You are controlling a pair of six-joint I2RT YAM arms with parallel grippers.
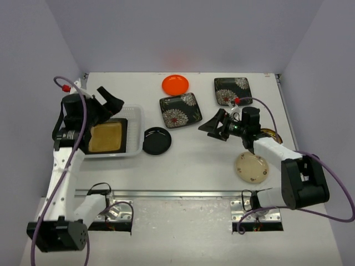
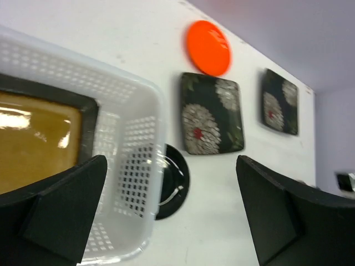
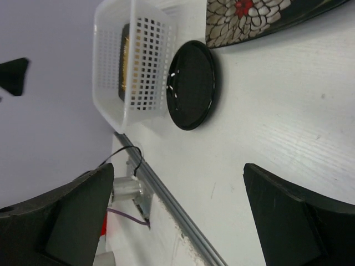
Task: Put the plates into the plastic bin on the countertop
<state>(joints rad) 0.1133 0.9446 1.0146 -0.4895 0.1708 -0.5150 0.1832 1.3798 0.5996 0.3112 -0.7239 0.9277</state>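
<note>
The plastic bin [image 1: 137, 123] stands at the left with an amber dark-rimmed square plate [image 1: 105, 137] lying inside. My left gripper [image 1: 112, 101] hovers open over the bin's far edge, holding nothing. A black round plate [image 1: 157, 141] lies right beside the bin. Behind it are two black floral square plates [image 1: 179, 110] [image 1: 233, 90] and an orange round plate [image 1: 175, 84]. My right gripper [image 1: 208, 124] is open and empty at mid-table, pointing left. A cream round plate [image 1: 252, 167] lies near the right arm. The left wrist view shows the bin [image 2: 133, 111], the amber plate [image 2: 33, 138] and the black plate [image 2: 175, 180].
A dark-rimmed yellowish plate [image 1: 273, 134] peeks out from under the right arm. A metal rail [image 1: 177, 194] runs along the near edge of the countertop [image 1: 194, 160]. White walls close in the sides and back. The right wrist view shows the bin [image 3: 111, 66] and black plate [image 3: 191, 83].
</note>
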